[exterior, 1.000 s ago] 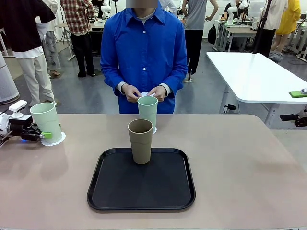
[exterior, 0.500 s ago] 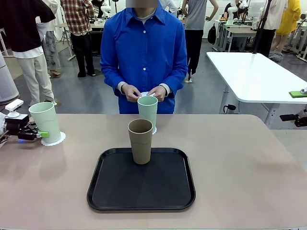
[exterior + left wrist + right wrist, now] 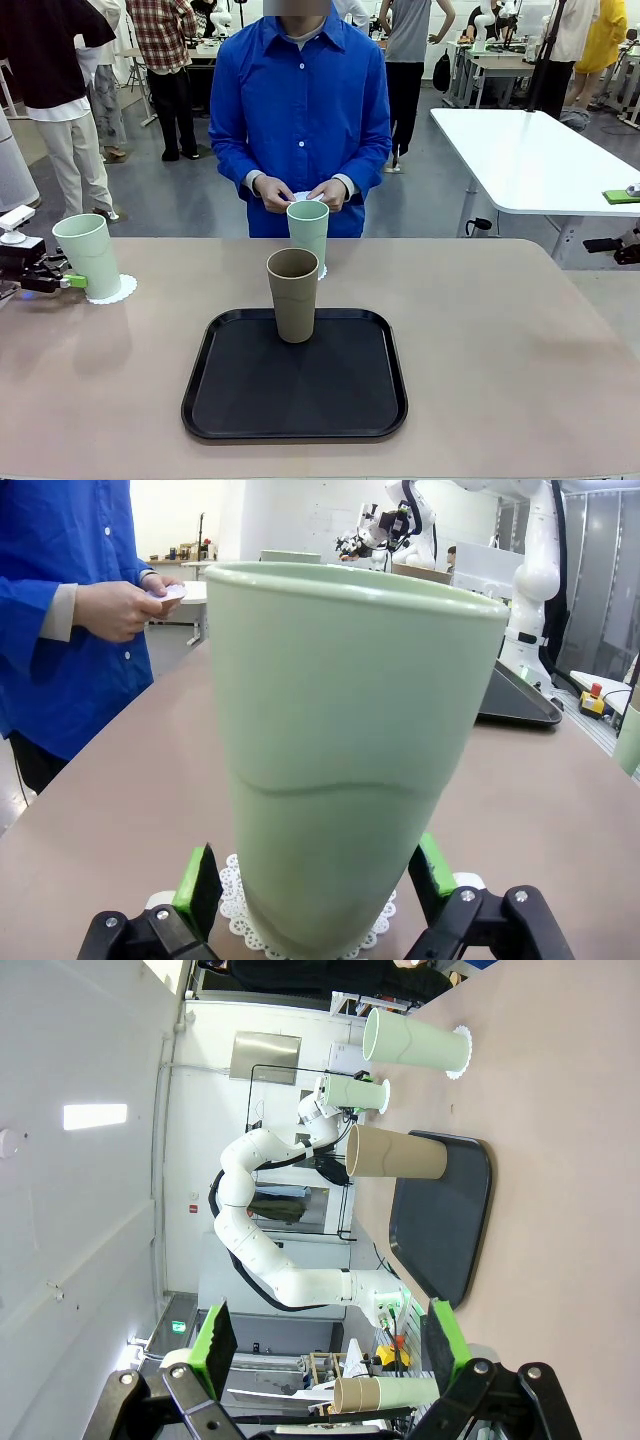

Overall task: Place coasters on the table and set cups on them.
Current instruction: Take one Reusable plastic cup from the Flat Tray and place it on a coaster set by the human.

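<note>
Three cups stand on view: one mint green cup (image 3: 88,255) at the far left of the frame, a second mint green cup (image 3: 308,232) at upper centre, and one brown-tan cup (image 3: 293,294) just below it. Two lace-edged coasters show, a left coaster (image 3: 118,291) under the left-hand cup and a centre coaster (image 3: 322,271) peeking from under the centre one. A small white piece (image 3: 301,196) in the person's hands (image 3: 273,192) is too small to count as a third. There is one black tray (image 3: 300,400) at lower centre, one beige table (image 3: 500,340), and one white table (image 3: 530,150) at upper right. There are two grippers, the left gripper (image 3: 315,875) and the right gripper (image 3: 330,1340).
</note>
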`<act>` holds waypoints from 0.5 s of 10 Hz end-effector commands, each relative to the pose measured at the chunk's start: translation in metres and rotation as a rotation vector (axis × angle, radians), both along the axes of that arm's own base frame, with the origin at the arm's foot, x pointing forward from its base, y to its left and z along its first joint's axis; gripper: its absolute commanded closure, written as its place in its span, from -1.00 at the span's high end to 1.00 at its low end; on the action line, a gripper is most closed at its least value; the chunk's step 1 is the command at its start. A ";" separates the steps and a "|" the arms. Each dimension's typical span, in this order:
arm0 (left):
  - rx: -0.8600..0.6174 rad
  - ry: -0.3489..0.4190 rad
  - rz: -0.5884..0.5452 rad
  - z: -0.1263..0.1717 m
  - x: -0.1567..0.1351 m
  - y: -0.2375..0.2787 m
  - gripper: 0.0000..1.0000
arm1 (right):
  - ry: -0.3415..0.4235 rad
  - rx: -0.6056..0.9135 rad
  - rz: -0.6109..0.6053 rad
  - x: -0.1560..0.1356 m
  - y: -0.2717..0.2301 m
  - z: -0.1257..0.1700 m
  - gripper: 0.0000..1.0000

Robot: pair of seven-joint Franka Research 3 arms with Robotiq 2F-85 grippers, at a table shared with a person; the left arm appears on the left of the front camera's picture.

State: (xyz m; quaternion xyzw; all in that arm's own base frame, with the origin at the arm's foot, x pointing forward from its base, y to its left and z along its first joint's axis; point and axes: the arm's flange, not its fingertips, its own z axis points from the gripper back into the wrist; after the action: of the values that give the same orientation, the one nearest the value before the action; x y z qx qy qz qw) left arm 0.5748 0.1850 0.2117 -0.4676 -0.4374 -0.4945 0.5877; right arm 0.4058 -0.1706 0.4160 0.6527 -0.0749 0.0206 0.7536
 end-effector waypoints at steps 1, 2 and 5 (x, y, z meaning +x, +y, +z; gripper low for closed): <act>0.019 0.036 -0.015 0.003 0.003 0.002 1.00 | -0.006 0.006 0.003 -0.002 0.001 0.001 1.00; 0.029 0.039 -0.016 0.003 0.003 0.004 1.00 | -0.006 0.006 0.003 -0.002 0.001 0.001 1.00; 0.080 0.062 0.000 0.002 -0.003 0.019 1.00 | -0.006 0.006 0.003 -0.002 0.001 0.001 1.00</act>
State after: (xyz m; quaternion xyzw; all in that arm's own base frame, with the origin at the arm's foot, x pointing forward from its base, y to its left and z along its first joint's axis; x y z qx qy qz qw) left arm 0.5715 0.1965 0.2090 -0.4615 -0.4173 -0.4965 0.6053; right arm 0.4058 -0.1706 0.4160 0.6527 -0.0749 0.0206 0.7536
